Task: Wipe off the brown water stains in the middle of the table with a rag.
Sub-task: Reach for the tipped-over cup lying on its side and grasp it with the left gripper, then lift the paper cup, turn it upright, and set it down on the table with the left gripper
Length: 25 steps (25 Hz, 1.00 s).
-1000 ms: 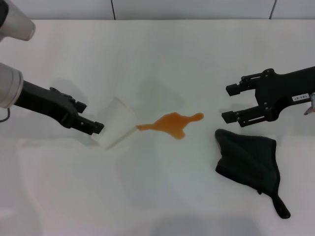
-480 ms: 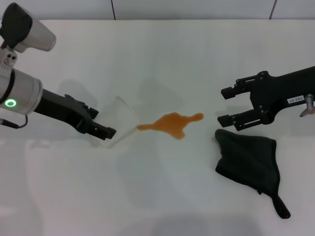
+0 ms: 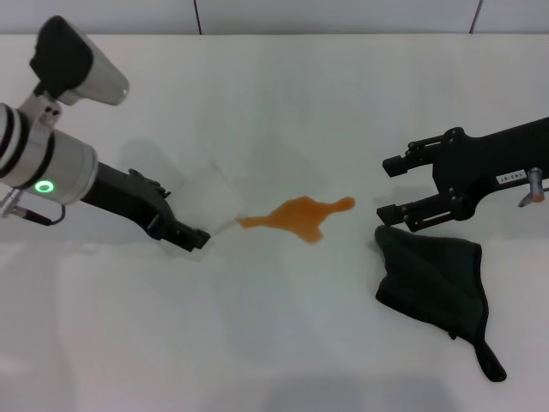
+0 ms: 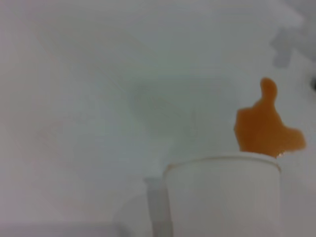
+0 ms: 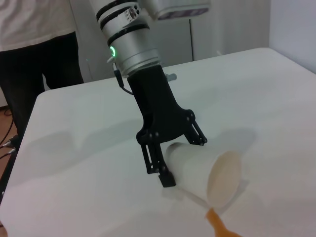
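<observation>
The brown water stains [image 3: 300, 215] lie mid-table [image 3: 283, 103] as one orange-brown splotch with a narrow tail. They also show in the left wrist view [image 4: 264, 129] and at the edge of the right wrist view [image 5: 220, 225]. The rag [image 3: 433, 276], dark charcoal, lies flat to the right of the stain. My right gripper [image 3: 386, 187] is open and empty, just behind the rag's near corner, its lower finger close above it. My left gripper [image 3: 184, 215] is open at a white paper cup [image 3: 213, 199] tipped on its side, mouth toward the stain's left tip; this shows clearly in the right wrist view [image 5: 181, 159].
The tipped cup [image 5: 205, 172] lies low by the stain and also fills the near part of the left wrist view [image 4: 222, 195]. A person [image 5: 39, 44] stands beyond the table's far corner. The rag's tail [image 3: 487, 360] points to the front right.
My left arm has swung right and turned, its open fingers moving along the tipped cup. My right gripper has shifted slightly left and lower toward the rag's corner.
</observation>
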{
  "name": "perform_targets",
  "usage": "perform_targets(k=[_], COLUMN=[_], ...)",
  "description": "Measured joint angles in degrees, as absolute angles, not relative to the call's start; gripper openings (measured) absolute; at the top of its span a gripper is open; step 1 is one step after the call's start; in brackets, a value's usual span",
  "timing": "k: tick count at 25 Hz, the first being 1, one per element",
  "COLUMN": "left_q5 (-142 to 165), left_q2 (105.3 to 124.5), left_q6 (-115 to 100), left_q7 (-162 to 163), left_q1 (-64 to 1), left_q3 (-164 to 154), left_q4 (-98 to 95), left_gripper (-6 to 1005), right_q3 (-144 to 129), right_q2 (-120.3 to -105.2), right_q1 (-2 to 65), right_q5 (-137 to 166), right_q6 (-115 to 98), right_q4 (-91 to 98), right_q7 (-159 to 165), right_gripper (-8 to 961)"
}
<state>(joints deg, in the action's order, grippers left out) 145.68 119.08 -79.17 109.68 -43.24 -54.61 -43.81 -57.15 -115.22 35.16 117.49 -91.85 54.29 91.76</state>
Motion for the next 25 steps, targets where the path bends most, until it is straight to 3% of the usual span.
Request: perform_targets(k=[18, 25], left_q5=[143.5, 136.1], left_q2=[119.09, 119.06], left_q6=[-75.5, -75.3], left_q7=[107.8, 101.0], left_q1=[-43.0, -38.9], left_q3=[-58.6, -58.6], left_q4=[-43.7, -46.6], left_gripper=[861, 687], right_q3=[-57.2, -57.3], right_q2=[-115.22, -115.22], right_q1=[34.8, 34.9], right_q5=[117.7, 118.0], right_q6=[-91.3, -91.2], right_q4=[54.1, 54.1], right_q7=[91.8, 92.1], right_gripper=[745, 744])
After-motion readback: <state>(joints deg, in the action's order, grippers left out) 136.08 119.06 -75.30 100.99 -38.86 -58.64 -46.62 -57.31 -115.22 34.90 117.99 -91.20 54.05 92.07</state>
